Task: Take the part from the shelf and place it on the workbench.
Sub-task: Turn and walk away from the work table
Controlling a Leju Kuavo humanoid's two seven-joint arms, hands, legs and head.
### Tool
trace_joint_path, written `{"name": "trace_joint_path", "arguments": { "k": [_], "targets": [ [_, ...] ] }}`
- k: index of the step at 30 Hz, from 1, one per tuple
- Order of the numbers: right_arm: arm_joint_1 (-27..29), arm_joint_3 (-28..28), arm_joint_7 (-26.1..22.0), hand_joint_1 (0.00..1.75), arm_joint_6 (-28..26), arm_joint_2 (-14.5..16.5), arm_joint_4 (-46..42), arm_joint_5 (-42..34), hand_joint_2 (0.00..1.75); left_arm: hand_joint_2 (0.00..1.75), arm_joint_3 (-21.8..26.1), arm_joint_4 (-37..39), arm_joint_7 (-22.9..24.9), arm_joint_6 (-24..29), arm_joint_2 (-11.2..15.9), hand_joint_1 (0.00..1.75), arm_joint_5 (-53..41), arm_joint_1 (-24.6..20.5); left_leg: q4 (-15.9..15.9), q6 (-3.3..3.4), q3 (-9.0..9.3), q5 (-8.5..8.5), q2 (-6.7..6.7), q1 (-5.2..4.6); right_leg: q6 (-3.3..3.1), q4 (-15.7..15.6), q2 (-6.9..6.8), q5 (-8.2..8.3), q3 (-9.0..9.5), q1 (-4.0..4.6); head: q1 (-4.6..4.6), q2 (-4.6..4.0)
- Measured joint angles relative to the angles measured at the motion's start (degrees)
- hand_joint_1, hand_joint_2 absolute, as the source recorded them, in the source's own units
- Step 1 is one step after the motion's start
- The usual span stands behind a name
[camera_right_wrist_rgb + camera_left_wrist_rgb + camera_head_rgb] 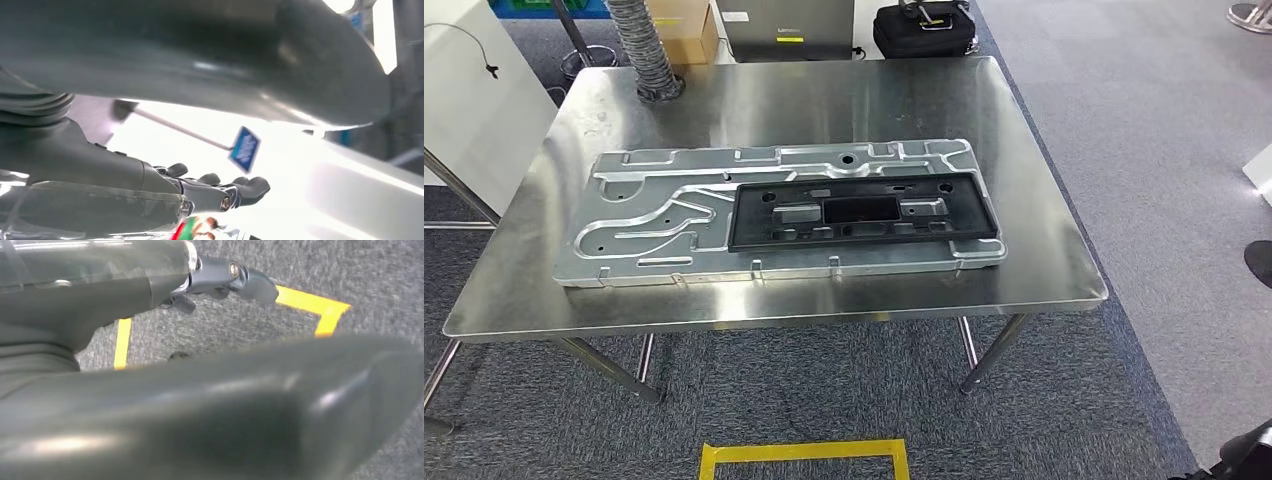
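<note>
Grey carpet [1124,150] has yellow tape [804,455] at 6 o'clock. Past it, the shiny metal table [1044,270] holds a silver plate [654,225]. On the plate, toward 3 o'clock, lies the black part [864,210]. Left hand [220,280] and right hand [215,190] hold nothing, fingers apart.

One steel worktop [1044,250] carries one silver metal plate [654,215] and one black frame part [864,210]; beyond stand one black bag [924,30] and one cardboard box [686,25].
</note>
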Motion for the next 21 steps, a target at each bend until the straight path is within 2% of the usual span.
{"name": "trace_joint_path", "arguments": {
  "k": [2,3,4,5,6,7,8,9,10,11,12,13,14,15,17,18,19,20,21],
  "targets": [
    [-0.1,-1.8,0.0,0.0,0.8,0.3,4.1,0.9,0.0,0.0,0.0,0.0,-0.2,-0.1,0.0,0.0,0.0,0.1,-0.2,-0.71,-0.06,0.79,-0.02,0.01,-0.79,-0.3,0.06,0.61,-0.36,0.22,0.0,0.0],
    [-0.4,-2.8,0.0,0.0,1.5,0.4,6.3,1.9,0.0,0.0,0.0,0.0,-0.3,-0.1,0.0,0.0,-0.1,0.2,-0.1,-1.03,-0.26,0.65,-0.06,0.07,-1.22,-0.5,-0.01,1.0,-0.64,0.16,0.0,0.0],
    [-0.8,-3.8,0.0,0.0,2.1,0.5,8.8,3.3,0.0,0.0,0.0,0.0,-0.4,-0.2,0.0,0.0,-0.1,0.3,0.6,-1.33,-0.6,-0.37,-0.09,0.11,-1.72,-0.6,-0.06,1.52,-1.03,0.04,-0.01,0.0],
    [-1.3,-4.9,0.0,0.0,2.6,0.6,11.9,5.1,0.0,0.0,0.0,0.0,-0.5,-0.2,0.0,0.0,-0.2,0.4,2.3,-1.59,-1.21,-2.36,-0.12,0.15,-2.18,-0.8,-0.11,2.1,-1.53,-0.07,-0.01,0.0],
    [-1.9,-6.0,0.0,0.0,2.8,0.6,15.5,7.0,0.0,0.0,0.0,0.0,-0.5,-0.3,0.0,0.0,-0.3,0.4,5.2,-1.76,-2.06,-5.22,-0.12,0.25,-2.48,-0.8,-0.17,2.62,-2.12,-0.05,-0.01,-0.01],
    [-2.4,-7.2,0.0,0.0,2.8,0.6,19.3,8.6,0.0,0.0,0.0,0.0,-0.6,-0.3,0.0,0.0,-0.4,0.4,8.9,-1.92,-2.97,-8.08,-0.11,0.28,-2.66,-0.7,-0.22,3.1,-2.78,0.03,-0.01,-0.01],
    [-2.8,-8.4,0.0,0.0,2.7,0.6,23.3,10.0,0.0,0.0,0.0,0.0,-0.6,-0.4,0.0,0.0,-0.5,0.4,12.5,-2.02,-3.65,-10.14,-0.11,0.3,-2.72,-0.7,-0.32,3.57,-3.46,0.13,-0.01,-0.01],
    [-3.0,-9.4,0.0,0.0,2.6,0.6,26.8,10.9,0.0,0.0,0.0,0.0,-0.6,-0.4,-0.1,0.0,-0.6,0.4,15.1,-2.07,-3.71,-10.97,-0.11,0.3,-2.73,-0.6,-0.41,4.03,-4.17,0.22,-0.01,-0.01],
    [-3.2,-10.2,0.0,0.0,2.3,0.6,30.1,11.5,0.0,0.0,0.0,0.0,-0.6,-0.5,-0.1,0.0,-0.7,0.4,15.7,-2.01,-2.88,-10.55,-0.1,0.29,-2.71,-0.4,-0.49,4.46,-4.88,0.31,-0.01,-0.01],
    [-3.5,-10.8,0.0,0.0,2.1,0.5,33.2,12.0,0.0,0.0,0.0,0.0,-0.6,-0.5,-0.1,0.0,-0.7,0.4,14.2,-1.84,-1.06,-9.26,-0.11,0.28,-2.67,-0.3,-0.5,4.86,-5.54,0.39,-0.01,-0.01],
    [-4.0,-11.3,0.0,0.0,1.8,0.3,36.3,12.6,0.0,0.0,0.0,0.0,-0.6,-0.5,-0.1,0.0,-0.7,0.4,10.8,-1.52,1.69,-7.79,-0.13,0.22,-2.6,-0.1,-0.46,5.23,-6.1,0.45,-0.01,-0.01],
    [-4.6,-11.7,0.0,0.0,1.3,0.1,40.0,13.6,0.0,0.0,0.0,0.0,-0.6,-0.5,0.0,0.0,-0.8,0.4,6.5,-1.11,4.75,-7.03,-0.15,0.08,-2.47,0.0,-0.4,5.57,-6.57,0.57,-0.01,-0.01],
    [-5.3,-12.0,0.0,0.0,0.8,-0.2,44.2,15.1,0.0,0.0,0.0,0.0,-0.6,-0.4,0.0,0.0,-0.9,0.3,2.4,-0.76,7.39,-6.77,-0.17,-0.05,-2.28,0.0,-0.34,5.94,-6.91,0.64,-0.01,0.0],
    [-6.1,-12.4,0.2,0.0,0.3,-0.4,48.4,16.9,0.0,0.0,0.0,0.0,-0.6,-0.3,0.0,0.0,-1.0,0.2,-0.5,-0.48,9.1,-6.87,-0.2,-0.23,-2.02,0.0,-0.3,6.35,-7.13,0.66,0.0,0.0],
    [-7.8,-12.9,3.1,0.0,-0.2,-0.7,57.0,22.2,0.0,0.0,0.0,0.0,-0.6,0.0,0.0,0.0,-1.2,0.2,-2.5,-0.09,9.72,-6.88,-0.19,-0.43,-1.37,-0.2,-0.27,7.28,-7.38,0.59,0.0,0.0],
    [-8.5,-13.0,7.1,0.0,0.4,-0.8,61.3,25.7,0.0,0.0,0.0,0.0,-0.7,0.0,-0.1,0.0,-1.4,0.2,-2.8,0.19,9.43,-6.38,-0.04,-0.33,-1.05,-0.2,-0.18,7.44,-7.47,0.54,0.0,-0.01],
    [-9.3,-12.7,13.0,0.0,1.8,-0.8,65.4,29.5,0.0,0.0,0.0,0.0,-0.7,0.0,-0.2,0.0,-1.6,0.2,-3.1,0.58,9.11,-5.78,0.11,-0.16,-0.74,0.2,-0.09,6.73,-7.73,0.52,0.0,-0.01],
    [-9.9,-12.3,20.0,0.0,4.2,-0.7,69.3,32.8,0.0,0.0,-0.1,0.0,-0.6,-0.2,-0.3,0.0,-2.0,0.2,-3.4,0.97,8.69,-5.09,0.26,0.03,-0.49,1.6,-0.01,5.02,-8.22,0.47,0.0,-0.01],
    [-10.4,-11.7,27.1,0.0,7.5,-0.5,72.7,35.2,0.0,0.0,-0.1,0.0,-0.4,-0.4,-0.4,0.0,-2.4,0.2,-3.6,1.28,8.13,-4.43,0.39,0.17,-0.26,4.2,0.05,2.35,-9.02,0.35,0.01,-0.02]
  ]
}}
